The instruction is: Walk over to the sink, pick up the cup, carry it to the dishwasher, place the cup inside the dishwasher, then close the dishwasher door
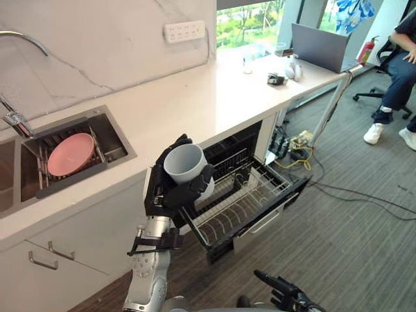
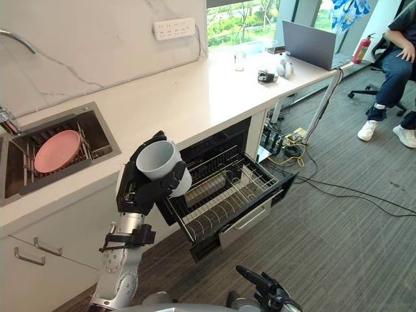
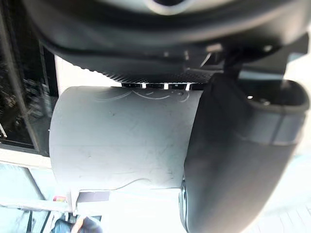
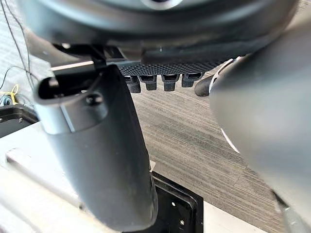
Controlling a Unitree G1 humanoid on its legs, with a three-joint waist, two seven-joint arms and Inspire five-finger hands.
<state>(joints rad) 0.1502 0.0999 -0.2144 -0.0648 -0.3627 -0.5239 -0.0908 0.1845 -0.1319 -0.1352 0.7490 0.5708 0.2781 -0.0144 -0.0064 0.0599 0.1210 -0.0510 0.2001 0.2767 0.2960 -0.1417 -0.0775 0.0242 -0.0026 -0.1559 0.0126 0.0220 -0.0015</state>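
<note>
Now the left hand (image 1: pixel 170 192) has its fingers curled round the one grey cup (image 1: pixel 185 162), held up over the rack (image 1: pixel 244 195) of the one open dishwasher (image 1: pixel 260 224). One pink bowl (image 1: pixel 70 154) lies in the sink (image 1: pixel 120 140). The right hand (image 1: pixel 286 296) hangs low, fingers loose.

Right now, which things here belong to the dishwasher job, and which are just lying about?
Job: cup, gripped in the left hand; open dishwasher with its rack pulled out; sink; right hand, low and idle.
Lying about: pink bowl in the sink, laptop, fire extinguisher, wall socket strip, seated person.
</note>
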